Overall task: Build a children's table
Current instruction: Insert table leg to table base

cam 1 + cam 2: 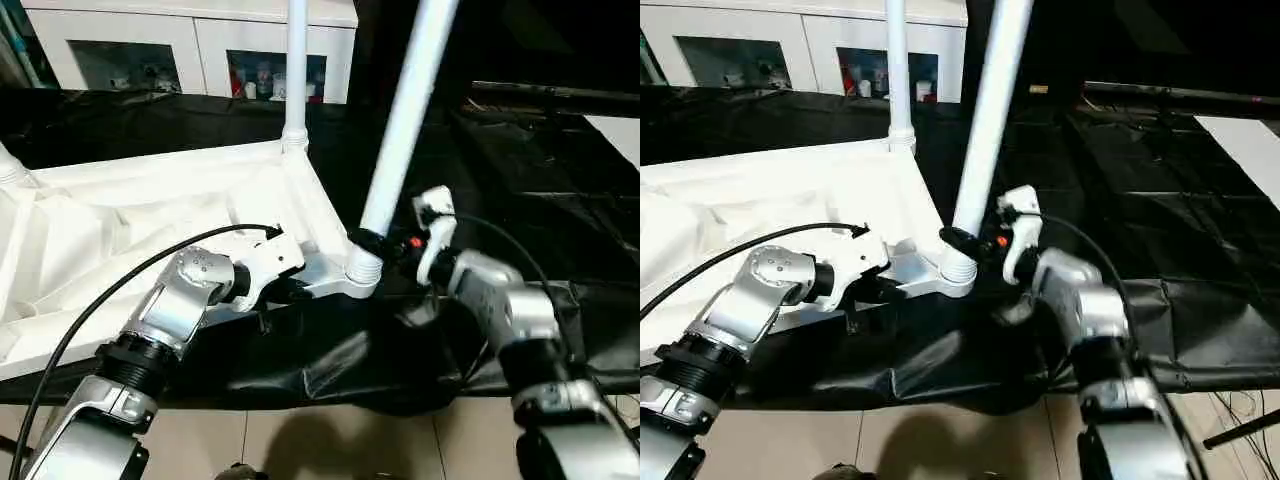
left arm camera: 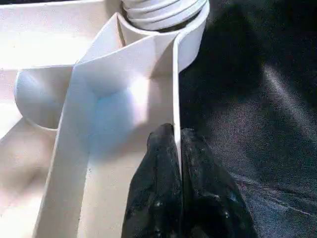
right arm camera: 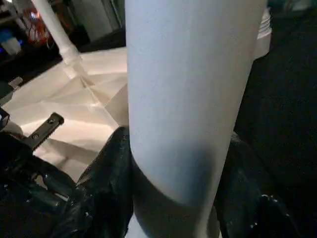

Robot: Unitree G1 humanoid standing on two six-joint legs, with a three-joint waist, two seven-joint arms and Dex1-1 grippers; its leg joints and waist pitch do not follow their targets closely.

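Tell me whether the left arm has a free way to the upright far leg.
Probably not now: the left pincer is shut on the tabletop's rim, and the far leg stands across the tabletop at its far corner.

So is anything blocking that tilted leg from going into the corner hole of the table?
Nothing visible does. The tilted leg already has its threaded foot in the near corner socket of the tabletop. The right hand grips it just above the socket, and the left hand pinches the tabletop's rim beside it.

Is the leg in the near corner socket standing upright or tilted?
Tilted. The near leg leans to the right from its corner socket, while the far leg rises straight. The right tool grips its base.
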